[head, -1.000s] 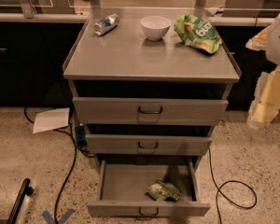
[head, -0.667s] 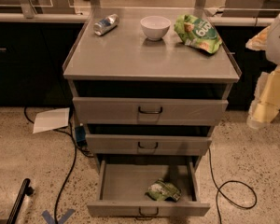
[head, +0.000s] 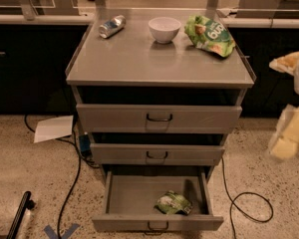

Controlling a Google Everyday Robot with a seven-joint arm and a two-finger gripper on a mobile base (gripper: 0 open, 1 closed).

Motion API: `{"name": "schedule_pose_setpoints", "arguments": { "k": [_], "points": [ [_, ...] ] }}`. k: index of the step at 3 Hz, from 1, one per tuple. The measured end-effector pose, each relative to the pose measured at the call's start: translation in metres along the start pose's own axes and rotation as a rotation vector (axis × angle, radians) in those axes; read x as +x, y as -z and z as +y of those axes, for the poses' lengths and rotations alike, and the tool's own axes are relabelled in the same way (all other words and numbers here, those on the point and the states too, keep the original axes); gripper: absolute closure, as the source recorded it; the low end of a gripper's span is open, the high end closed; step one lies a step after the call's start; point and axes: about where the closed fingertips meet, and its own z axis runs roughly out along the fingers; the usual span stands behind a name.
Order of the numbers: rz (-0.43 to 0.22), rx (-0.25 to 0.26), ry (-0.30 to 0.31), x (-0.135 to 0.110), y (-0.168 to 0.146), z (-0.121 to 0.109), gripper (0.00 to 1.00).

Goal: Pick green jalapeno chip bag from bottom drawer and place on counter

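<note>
The green jalapeno chip bag lies crumpled on the floor of the bottom drawer, right of its middle and close to the front panel. That drawer is pulled out, its black loop handle facing me. My gripper shows as a pale yellowish shape at the right edge of the camera view, beside the cabinet at the height of the upper drawers, well above and to the right of the bag. The counter is the cabinet's grey metal top.
On the counter stand a white bowl, a larger bright green bag and a lying can. The top drawer and middle drawer are pushed in. Cables, a paper sheet and a black pole are on the floor.
The pale gripper shape at the right edge has dropped slightly lower. The bag, the drawers and the things on the counter have not moved.
</note>
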Motion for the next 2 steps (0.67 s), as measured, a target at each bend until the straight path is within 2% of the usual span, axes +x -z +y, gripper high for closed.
{"name": "schedule_pose_setpoints", "arguments": {
  "k": [1, 2],
  "points": [
    [-0.113, 0.005, -0.083, 0.014, -0.033, 0.042, 0.00],
    [-0.200, -0.085, -0.181, 0.023, -0.125, 0.075, 0.00]
  ]
}}
